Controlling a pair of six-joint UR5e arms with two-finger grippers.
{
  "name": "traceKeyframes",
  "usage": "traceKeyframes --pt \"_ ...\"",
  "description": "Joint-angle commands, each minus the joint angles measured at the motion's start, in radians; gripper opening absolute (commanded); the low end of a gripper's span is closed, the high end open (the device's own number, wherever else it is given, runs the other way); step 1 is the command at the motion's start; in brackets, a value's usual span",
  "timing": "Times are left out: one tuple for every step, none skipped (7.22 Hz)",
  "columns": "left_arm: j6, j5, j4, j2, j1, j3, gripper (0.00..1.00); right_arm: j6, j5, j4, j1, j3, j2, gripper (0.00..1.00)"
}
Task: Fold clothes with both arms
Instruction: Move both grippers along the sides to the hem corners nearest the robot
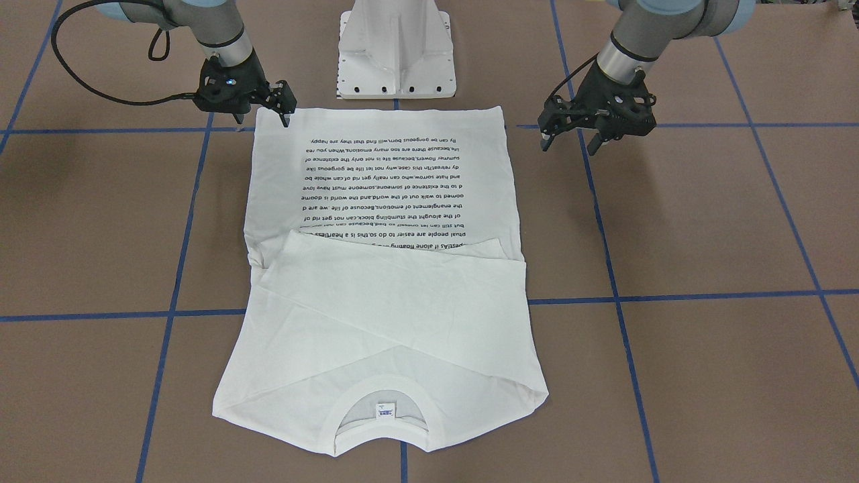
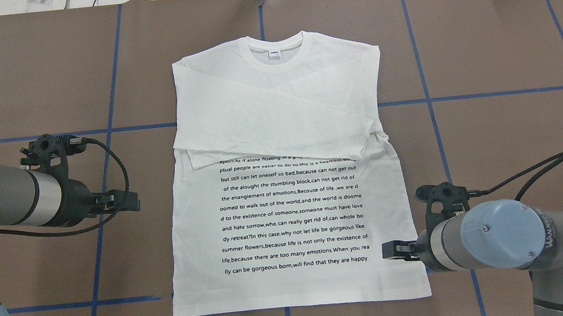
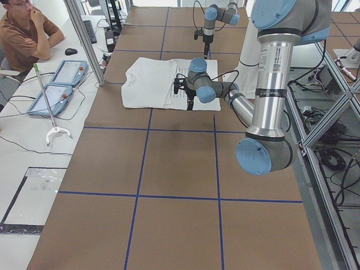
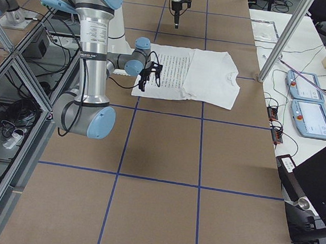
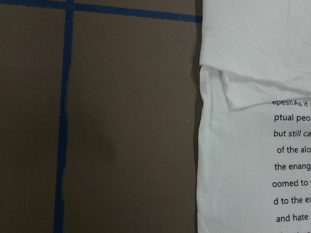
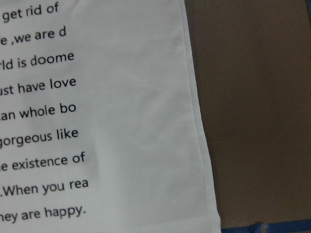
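The white shirt (image 1: 382, 302) (image 2: 286, 204) lies flat on the brown table with its black text up. Both sleeves are folded across the chest, and the collar with its small tag (image 2: 275, 53) is at the far end from the robot. My left gripper (image 2: 133, 200) (image 1: 570, 142) hovers open beside the shirt's left edge, clear of the cloth and holding nothing. My right gripper (image 2: 388, 250) (image 1: 263, 114) stands open over the shirt's right edge near the hem. The wrist views show only shirt edges (image 5: 252, 170) (image 6: 121, 121) and table, no fingers.
The white pedestal base (image 1: 396, 54) stands just behind the hem. Blue tape lines (image 2: 111, 107) grid the table. A seated person (image 3: 28, 34) and tablets (image 3: 56, 84) are at a side desk past the table's far edge. A metal post (image 3: 84, 39) stands there too.
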Motion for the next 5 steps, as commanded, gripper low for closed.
traceKeyframes --pt "-0.003 0.001 0.000 -0.003 0.004 0.001 1.00 0.009 -0.019 0.012 -0.035 -0.046 -0.008 1.00" --pt "-0.003 0.001 0.000 -0.005 0.005 -0.001 1.00 0.013 -0.019 0.071 -0.035 -0.068 -0.016 1.00" --pt "-0.003 0.001 0.000 -0.008 0.005 -0.003 1.00 0.017 -0.019 0.090 -0.041 -0.071 -0.038 1.00" --pt "-0.001 0.001 0.000 -0.008 0.004 -0.003 1.00 0.037 -0.019 0.091 -0.052 -0.070 -0.040 1.00" --pt "-0.001 0.001 0.000 -0.008 0.004 -0.001 1.00 0.054 -0.021 0.091 -0.064 -0.070 -0.040 1.00"
